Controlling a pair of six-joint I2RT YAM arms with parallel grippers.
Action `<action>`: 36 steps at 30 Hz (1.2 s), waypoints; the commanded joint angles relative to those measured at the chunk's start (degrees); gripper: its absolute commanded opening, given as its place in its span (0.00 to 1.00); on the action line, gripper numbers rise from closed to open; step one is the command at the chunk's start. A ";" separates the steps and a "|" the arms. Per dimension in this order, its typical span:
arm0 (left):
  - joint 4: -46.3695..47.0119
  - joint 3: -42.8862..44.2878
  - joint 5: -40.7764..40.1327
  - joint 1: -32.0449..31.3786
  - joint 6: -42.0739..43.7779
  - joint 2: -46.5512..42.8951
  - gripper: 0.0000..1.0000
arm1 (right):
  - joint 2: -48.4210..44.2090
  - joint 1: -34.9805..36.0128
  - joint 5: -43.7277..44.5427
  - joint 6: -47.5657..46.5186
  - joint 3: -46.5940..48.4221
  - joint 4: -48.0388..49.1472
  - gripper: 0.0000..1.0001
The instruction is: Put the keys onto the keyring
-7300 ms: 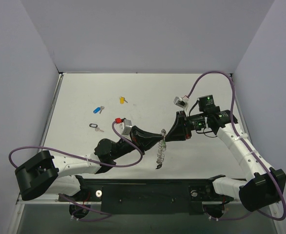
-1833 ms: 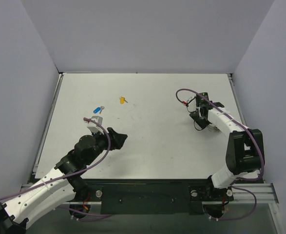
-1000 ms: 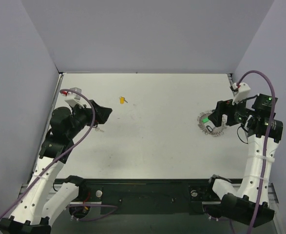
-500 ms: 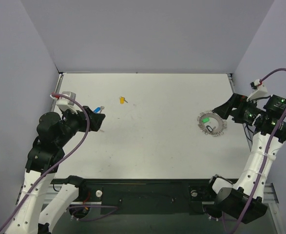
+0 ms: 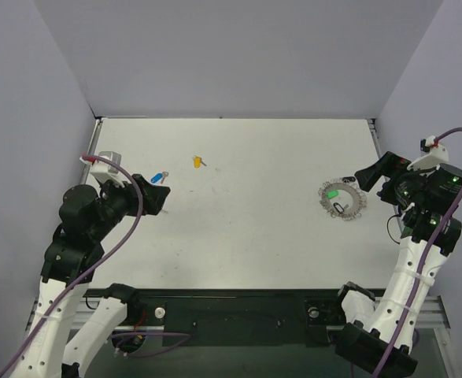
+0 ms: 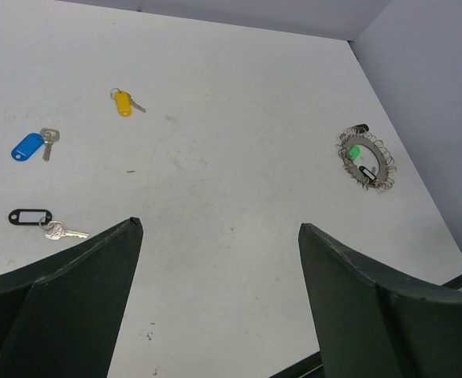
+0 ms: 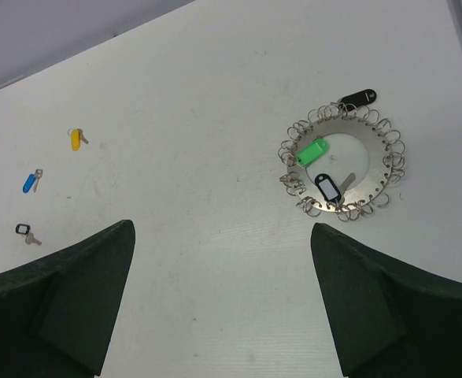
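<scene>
Top view: keyring flat on the right side of the table, green-headed key inside it; left gripper at the left edge, right gripper just right of the keyring. Left wrist view: jaws spread wide, nothing between them; blue-headed key, yellow-headed key and black-tagged key lie loose, well apart from the keyring. Right wrist view: jaws wide, empty; the green-headed key and two black-headed keys lie at the keyring.
</scene>
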 commanded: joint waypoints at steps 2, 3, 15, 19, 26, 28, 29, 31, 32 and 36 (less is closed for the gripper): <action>0.87 -0.89 0.38 0.31 -0.99 -1.76 0.91 | -0.44 -0.19 2.48 2.73 -1.41 2.69 0.89; 0.87 -1.07 0.46 0.31 -0.99 -1.94 0.91 | -0.62 -0.28 2.39 2.65 -1.67 2.78 0.89; 1.93 -4.14 0.37 0.22 -1.87 -4.40 0.91 | -0.80 -0.19 1.95 2.73 -2.55 3.22 0.89; 1.93 -4.58 0.02 0.31 -1.78 -5.19 0.91 | -0.80 -0.28 2.04 3.17 -2.90 3.40 0.89; 1.93 -5.20 0.11 0.31 -1.96 -5.63 0.91 | -0.97 -0.28 2.22 3.96 -3.26 3.57 0.90; 2.02 -5.46 0.11 0.31 -2.05 -5.81 0.91 | -1.06 -0.28 2.48 4.05 -3.17 3.57 0.90; 2.10 -5.64 0.02 0.31 -2.13 -6.07 0.91 | -1.06 -0.28 2.48 4.05 -3.17 3.66 0.90; 1.93 -5.81 -0.07 0.31 -2.05 -6.34 0.91 | -1.15 -0.28 2.74 4.05 -3.26 3.57 0.90; 2.02 -5.73 -0.15 0.31 -2.05 -6.42 0.91 | -0.97 -0.28 2.74 4.05 -3.17 3.66 0.90; 2.02 -6.17 -0.15 0.31 -2.13 -6.95 0.91 | -1.15 -0.28 3.45 4.32 -3.52 3.66 0.90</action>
